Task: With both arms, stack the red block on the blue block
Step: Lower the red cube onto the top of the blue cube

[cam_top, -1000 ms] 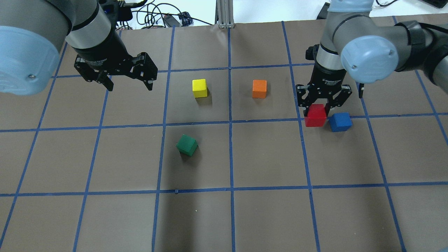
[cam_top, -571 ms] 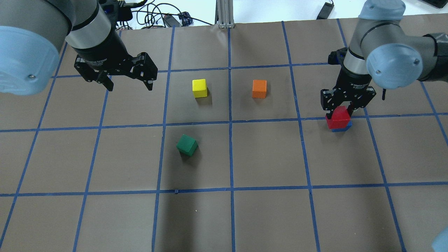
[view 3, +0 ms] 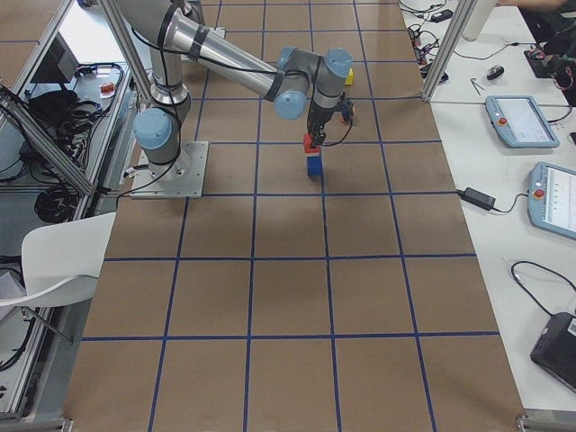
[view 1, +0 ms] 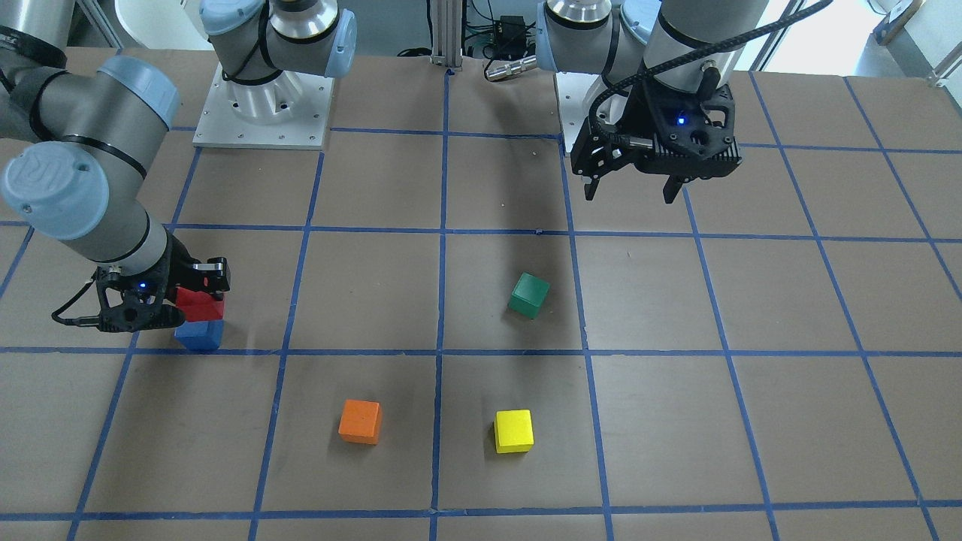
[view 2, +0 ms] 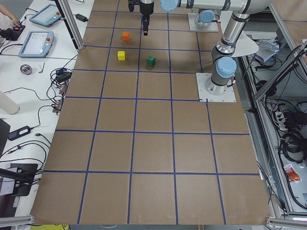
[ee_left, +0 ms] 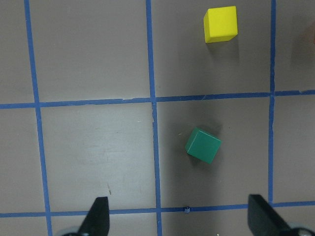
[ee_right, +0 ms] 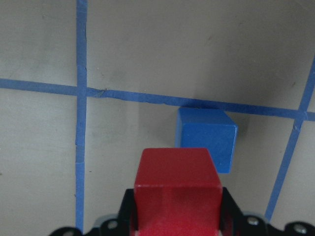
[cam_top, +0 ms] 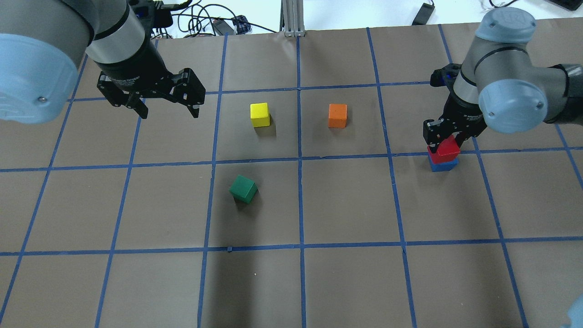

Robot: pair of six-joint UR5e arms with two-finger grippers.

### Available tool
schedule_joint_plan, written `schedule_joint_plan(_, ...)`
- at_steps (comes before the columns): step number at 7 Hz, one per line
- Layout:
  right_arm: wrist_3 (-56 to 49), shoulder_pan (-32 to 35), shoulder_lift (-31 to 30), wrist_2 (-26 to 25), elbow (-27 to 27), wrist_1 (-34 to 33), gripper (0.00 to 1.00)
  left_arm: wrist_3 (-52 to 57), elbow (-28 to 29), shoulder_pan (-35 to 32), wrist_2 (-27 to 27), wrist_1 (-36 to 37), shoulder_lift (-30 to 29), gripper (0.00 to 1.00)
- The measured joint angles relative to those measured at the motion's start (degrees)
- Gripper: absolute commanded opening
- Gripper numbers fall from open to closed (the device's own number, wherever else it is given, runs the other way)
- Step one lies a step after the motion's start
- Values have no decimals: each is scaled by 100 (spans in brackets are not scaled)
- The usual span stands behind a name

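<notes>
The work surface is a brown table divided into square cells by blue tape lines. In the overhead view, the left gripper hangs above the table at the far left. Its jaws are spread wide and hold nothing. In the left wrist view the two fingertips stand at the lower edge of the frame, well apart, with bare table between them. To the right of this gripper, the yellow block sits upright in a far cell. The green block sits in the next cell nearer the robot, turned at an angle to the grid. Both are well apart from the left gripper. The orange block sits one cell to the right of the yellow block, square to the tape lines. At the right side of the table, the right gripper points down, its fingers closed against opposite faces of the red block. The red block is directly above the blue block, which rests on the table just beside a tape line. In the front-facing view the red block appears slightly tilted over the blue block. The two blocks are not in contact. In the right wrist view the blue block shows just beyond the held red block.
</notes>
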Motion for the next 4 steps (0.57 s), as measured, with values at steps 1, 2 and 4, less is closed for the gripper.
schedule_joint_plan(1, -189, -114, 1, 13, 20, -67, 0, -8, 6, 0, 0, 4, -3, 100)
schedule_joint_plan(2, -292, -184, 3, 34, 42, -93, 0, -24, 10, 0, -1, 6, -4, 100)
schedule_joint_plan(4, -335, -220, 4, 64, 148, -184, 0, -28, 10, 0, -1, 7, -1, 100)
